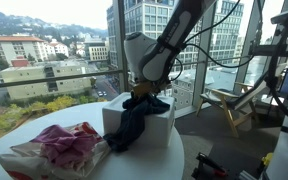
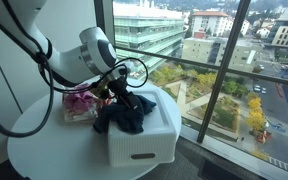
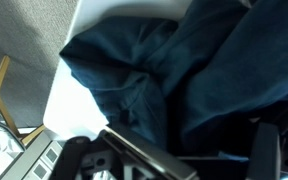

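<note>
Hovering over the white bin [image 1: 162, 125] in an exterior view, the gripper [image 1: 139, 93] is just above a navy garment [image 1: 132, 122] draped across the bin's top and front. A pink cloth [image 1: 69, 143] lies beside the bin.

In an exterior view, the garment [image 2: 122, 118] spills over the bin [image 2: 144, 142] beneath the gripper [image 2: 117, 90].

The wrist view shows the jaws spread wide, gripping nothing, with navy fabric [image 3: 154, 70] close below them.

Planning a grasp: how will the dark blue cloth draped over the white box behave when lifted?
Probably floppy: the dark blue cloth lies in soft folds and droops over the wall of the white box, so it would likely sag and trail. Thin folds suggest it is light. Pushed, it would probably bunch rather than slide.
</note>
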### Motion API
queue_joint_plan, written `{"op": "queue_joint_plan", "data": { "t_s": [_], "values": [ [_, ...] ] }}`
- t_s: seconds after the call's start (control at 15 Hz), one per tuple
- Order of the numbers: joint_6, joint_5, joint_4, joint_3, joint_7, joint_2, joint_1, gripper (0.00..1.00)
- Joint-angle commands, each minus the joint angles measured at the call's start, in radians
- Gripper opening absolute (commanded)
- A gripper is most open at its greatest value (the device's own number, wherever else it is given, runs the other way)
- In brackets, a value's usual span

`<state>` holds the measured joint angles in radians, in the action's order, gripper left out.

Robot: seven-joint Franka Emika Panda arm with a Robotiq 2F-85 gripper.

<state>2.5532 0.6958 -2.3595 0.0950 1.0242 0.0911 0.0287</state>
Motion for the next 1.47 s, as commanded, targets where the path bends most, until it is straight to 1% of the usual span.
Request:
{"op": "queue_joint_plan", "data": {
  "t_s": [0.0, 0.07, 0.13, 0.2, 0.27, 0.6, 0.73, 0.8, 0.93, 1.0, 1.07, 1.27, 1.4],
  "values": [
    [0.124, 0.064, -0.034, 0.021, 0.052, 0.006, 0.009, 1.00],
    [0.149, 0.070, -0.040, 0.024, 0.050, 0.011, 0.009, 0.75],
    [0.165, 0.059, -0.046, 0.025, 0.041, 0.015, 0.008, 0.75],
    [0.180, 0.048, -0.052, 0.025, 0.032, 0.017, 0.006, 0.68],
    [0.186, 0.044, -0.057, 0.024, 0.027, 0.018, 0.004, 0.58],
    [0.209, 0.029, -0.064, 0.002, -0.007, 0.008, 0.003, 0.20],
    [0.209, 0.014, -0.065, -0.010, -0.036, -0.009, 0.001, 0.07],
    [0.194, 0.014, -0.061, -0.017, -0.049, -0.030, -0.002, 0.02],
    [0.149, 0.020, -0.054, -0.028, -0.072, -0.085, -0.008, 0.00],
    [0.111, 0.012, -0.041, -0.035, -0.097, -0.119, -0.010, 0.03],
    [0.089, -0.003, -0.029, -0.037, -0.125, -0.148, -0.015, 0.03],
    [-0.060, -0.036, 0.045, -0.070, -0.205, -0.236, -0.013, 0.03],
    [-0.133, -0.032, 0.110, -0.097, -0.250, -0.284, -0.006, 0.03]
  ]
}}
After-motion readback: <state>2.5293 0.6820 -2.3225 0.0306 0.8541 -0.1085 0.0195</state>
